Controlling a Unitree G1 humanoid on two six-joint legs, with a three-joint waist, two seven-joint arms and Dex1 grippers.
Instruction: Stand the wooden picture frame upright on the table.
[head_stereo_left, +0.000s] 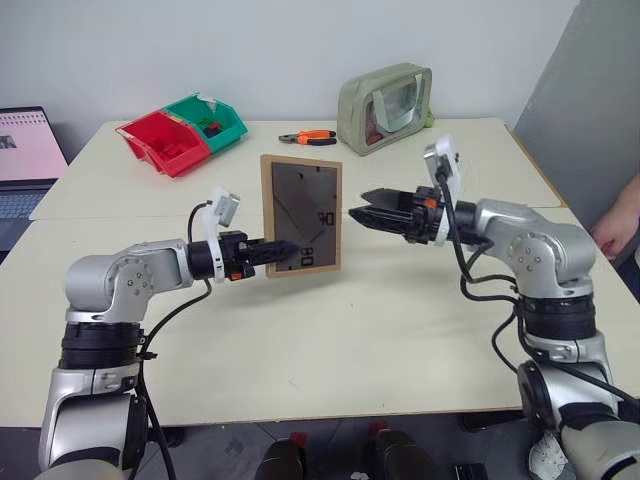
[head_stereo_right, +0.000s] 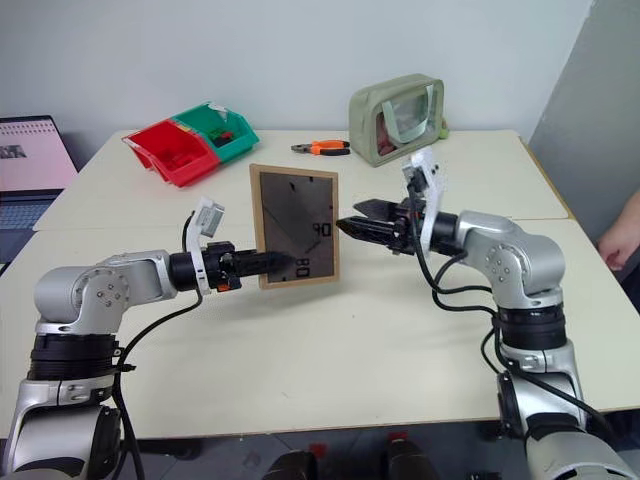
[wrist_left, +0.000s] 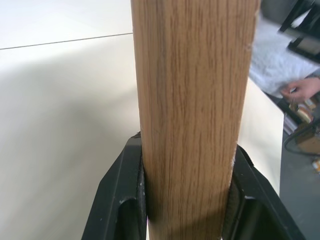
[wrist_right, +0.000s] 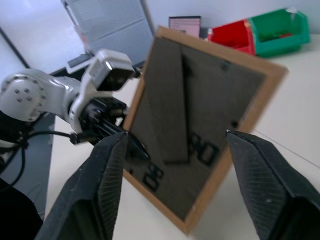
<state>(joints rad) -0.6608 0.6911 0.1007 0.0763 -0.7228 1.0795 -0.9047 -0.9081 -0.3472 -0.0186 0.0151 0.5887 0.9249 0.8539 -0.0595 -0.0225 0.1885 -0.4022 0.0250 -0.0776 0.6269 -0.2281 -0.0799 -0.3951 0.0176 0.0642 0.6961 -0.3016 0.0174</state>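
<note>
1. As we are reading the scene from our left, our left pincer (head_stereo_left: 283, 252) is pinching the wooden picture frame (head_stereo_left: 301, 214) near its lower left corner, its two black fingers (wrist_left: 122, 200) pressing either side of the light-wood edge.
2. We are holding the frame in the middle of the bench (head_stereo_left: 330, 350), its long axis running up and down, nearly upright, its dark back panel facing us; whether its bottom edge is touching the bench we cannot tell.
3. We are reading black marks on that back panel that look like "90" and, lower down, "80"; no brand is legible.
4. Our right pincer (head_stereo_left: 363, 217) is spreading, level with the frame's right edge and just beside it, clasping nothing.
5. We are judging that the coming move turns on the left arm, the only one gripping: the frame lies between its fingers, so the right pincer's taking hold should come before letting go. The right pincer is moving in on the far side, close enough to take the frame.
</note>
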